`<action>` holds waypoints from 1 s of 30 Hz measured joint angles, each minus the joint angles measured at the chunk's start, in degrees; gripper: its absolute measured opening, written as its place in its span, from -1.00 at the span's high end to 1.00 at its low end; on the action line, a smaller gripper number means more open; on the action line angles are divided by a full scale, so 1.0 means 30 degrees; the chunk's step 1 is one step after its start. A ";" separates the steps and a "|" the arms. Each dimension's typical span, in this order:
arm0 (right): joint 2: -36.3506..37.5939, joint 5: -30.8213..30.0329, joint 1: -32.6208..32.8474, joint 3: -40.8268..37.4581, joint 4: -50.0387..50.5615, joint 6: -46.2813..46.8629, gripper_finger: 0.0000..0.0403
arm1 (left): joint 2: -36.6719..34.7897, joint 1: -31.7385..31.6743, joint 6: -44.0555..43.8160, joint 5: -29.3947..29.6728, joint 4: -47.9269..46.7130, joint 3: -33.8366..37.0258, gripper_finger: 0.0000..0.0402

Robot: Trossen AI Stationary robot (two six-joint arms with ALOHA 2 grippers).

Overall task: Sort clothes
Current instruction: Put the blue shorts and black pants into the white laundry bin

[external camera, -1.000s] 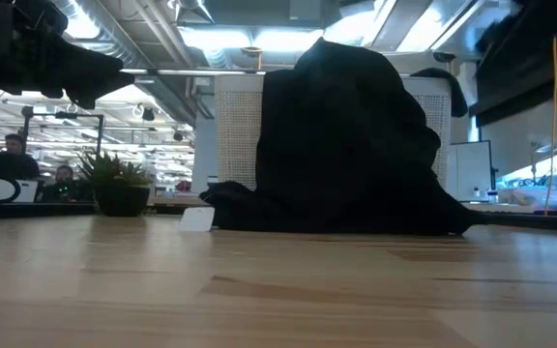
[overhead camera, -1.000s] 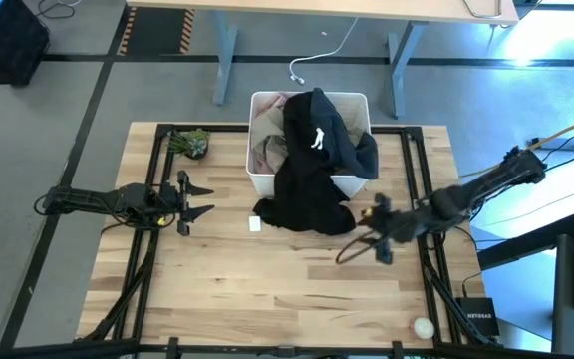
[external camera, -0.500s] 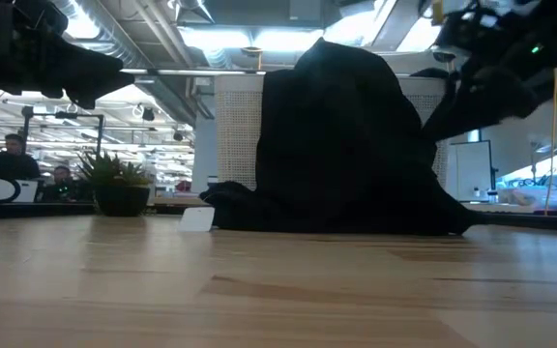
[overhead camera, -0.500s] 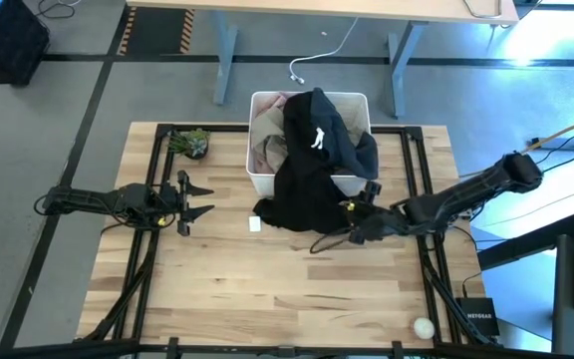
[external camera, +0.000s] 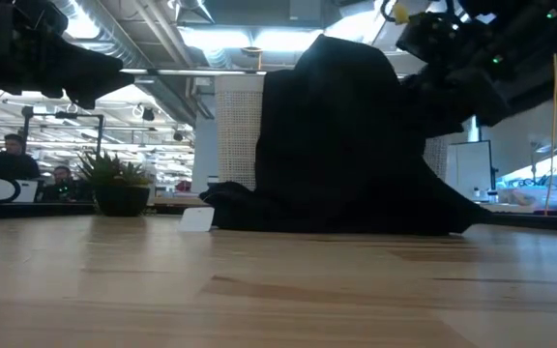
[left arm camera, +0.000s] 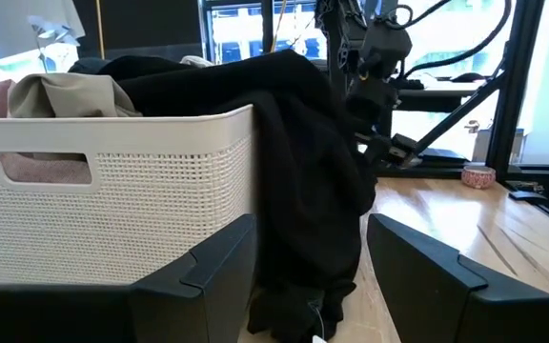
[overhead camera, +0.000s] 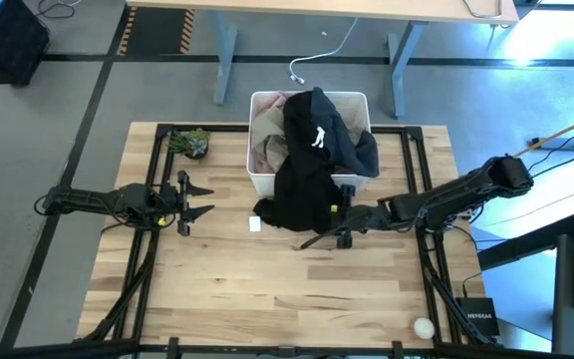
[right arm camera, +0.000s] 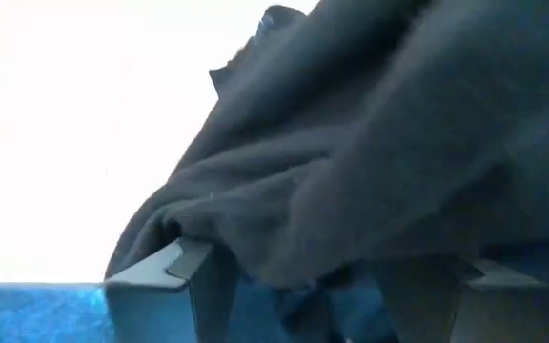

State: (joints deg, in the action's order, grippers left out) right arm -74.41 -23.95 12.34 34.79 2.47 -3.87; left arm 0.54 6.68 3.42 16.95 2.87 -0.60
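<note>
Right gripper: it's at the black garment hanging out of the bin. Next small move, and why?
Probably close the fingers on the fabric. The right gripper is open at the black garment, which drapes over the white bin's front wall onto the table; the right wrist view shows dark cloth between its fingers. The left gripper waits open, well clear.

Worktop (overhead camera: 287, 289): pale wood planks, framed by dark metal rails.

Items resting on it:
- White bin (overhead camera: 263, 179), at the far middle, beyond and left of the right pincer (overhead camera: 335, 224).
- Black garment (overhead camera: 302, 199), draped over the bin's front wall, its lower part heaped on the wood and touching the right pincer.
- Small white tag (overhead camera: 255, 224), just left of the garment's heap, between the two pincers.
- Potted green plant (overhead camera: 191, 143), beyond the left pincer (overhead camera: 189, 198).
- Small white round object (overhead camera: 423, 326), near corner, well apart from the right pincer.
</note>
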 joint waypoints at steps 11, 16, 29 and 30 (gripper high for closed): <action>-0.0140 0.0358 0.0072 0.0980 -0.2647 -0.3685 0.89 | -0.0003 0.0005 0.0002 -0.0003 -0.0005 0.0005 0.01; 0.1452 0.0270 0.0141 0.2878 -0.2561 -0.5787 0.87 | 0.0000 0.0000 -0.0001 -0.0007 -0.0007 0.0000 0.01; 0.3076 0.1792 -0.3361 1.1814 -0.3402 -1.5857 0.97 | 0.0000 0.0007 0.0003 0.0000 -0.0007 0.0004 0.01; 0.3030 0.2649 -0.3997 1.2526 -0.3654 -1.5838 0.96 | 0.0000 0.0007 0.0006 -0.0002 -0.0002 0.0002 0.01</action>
State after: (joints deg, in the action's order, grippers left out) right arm -65.32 -16.00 0.34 72.36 -8.50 -51.39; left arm 0.54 6.70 3.44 16.94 2.87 -0.59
